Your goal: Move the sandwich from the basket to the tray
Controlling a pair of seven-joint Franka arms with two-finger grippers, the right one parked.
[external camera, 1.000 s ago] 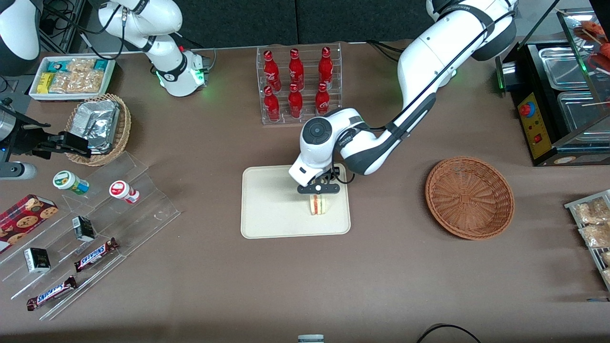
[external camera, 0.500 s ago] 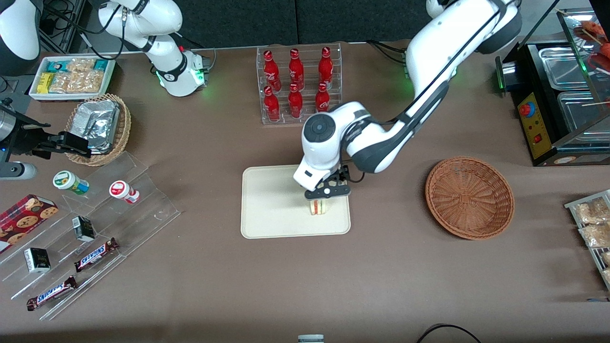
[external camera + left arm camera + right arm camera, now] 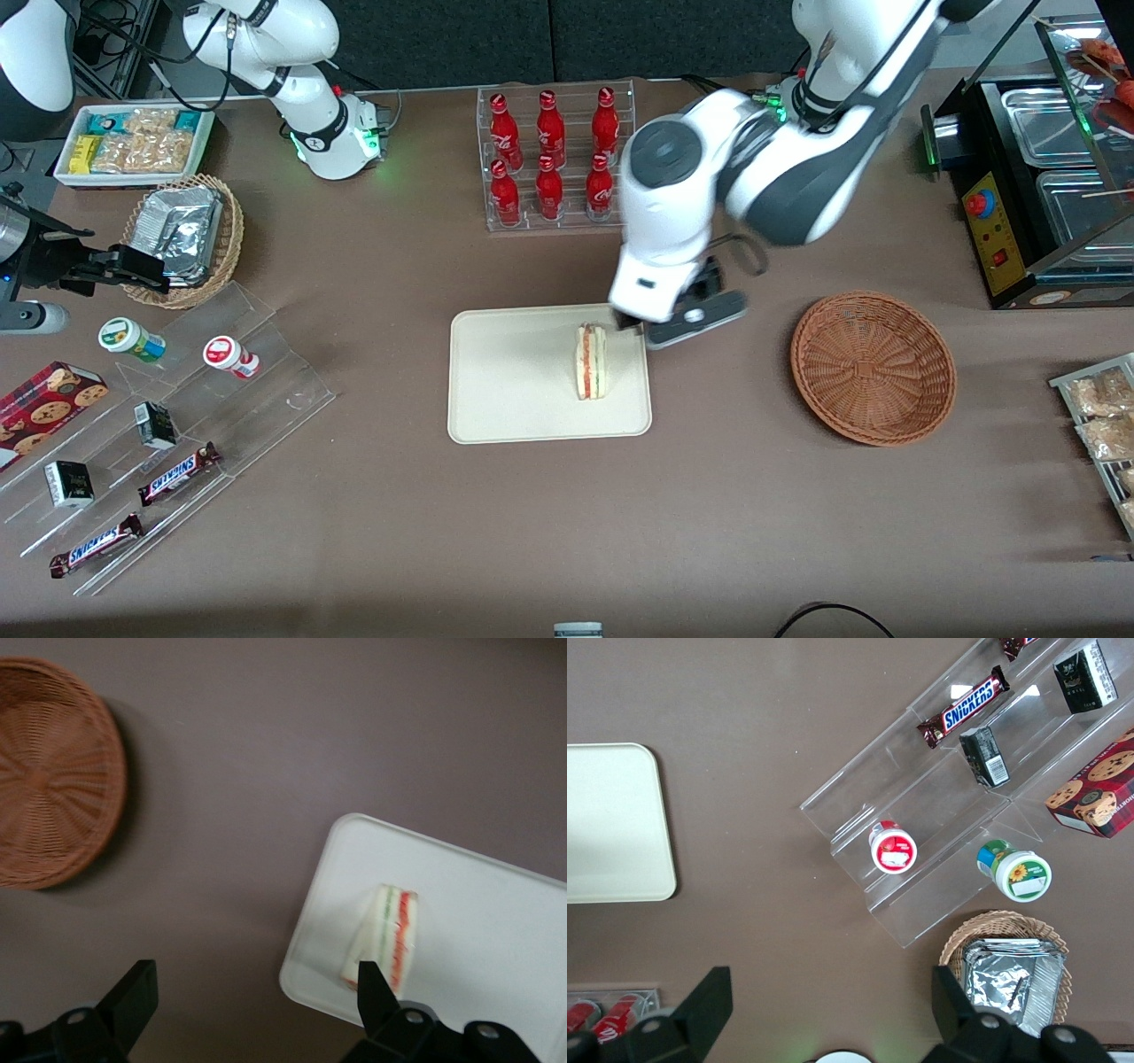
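The small triangular cream sandwich (image 3: 591,361) lies on the flat cream rectangular tray (image 3: 505,390), free of my tool (image 3: 680,323), whose fingers are spread wide above the tray's edge. I am lifting clear, toward the round reddish-brown wicker basket (image 3: 873,367).

One sandwich (image 3: 591,361), one tray (image 3: 505,381), two baskets (image 3: 873,367), six red bottles (image 3: 551,155), two Snickers bars (image 3: 177,474).

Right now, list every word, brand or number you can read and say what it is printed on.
"SNICKERS": on the chocolate bar on the clear stepped stand.
"SNICKERS": on two bars in the front view.
Red bottles: white script, too small to read.
Round pots, dark cartons, cookie box: print unreadable.
Sandwich, tray, basket: no text.
Gripper, above the tray's edge: none.
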